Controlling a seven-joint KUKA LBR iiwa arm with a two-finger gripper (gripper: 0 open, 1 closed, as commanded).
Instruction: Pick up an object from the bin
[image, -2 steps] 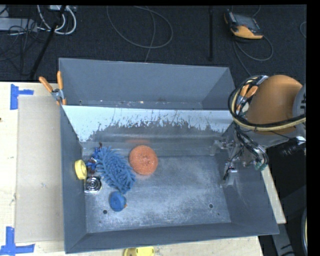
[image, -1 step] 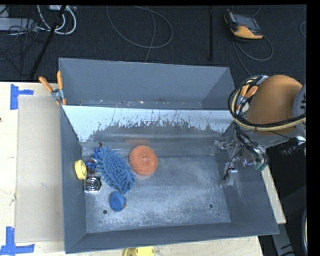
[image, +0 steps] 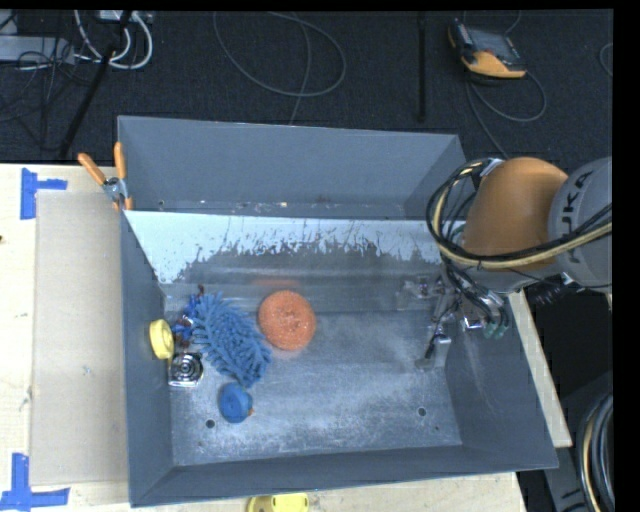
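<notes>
Camera view: my tool (image: 437, 345) hangs low in the right part of the bin (image: 290, 170), above bare grey floor, and I cannot tell whether it is spread or pressed together. Everything loose lies well apart from it, at the left of the frame. There is an orange round scrubber (image: 287, 320), with a shaggy blue duster (image: 230, 340) just beside it. Left of that are a yellow piece (image: 160, 338) and a shiny metal piece (image: 185, 370). A small blue ball (image: 235, 403) lies lowest.
</notes>
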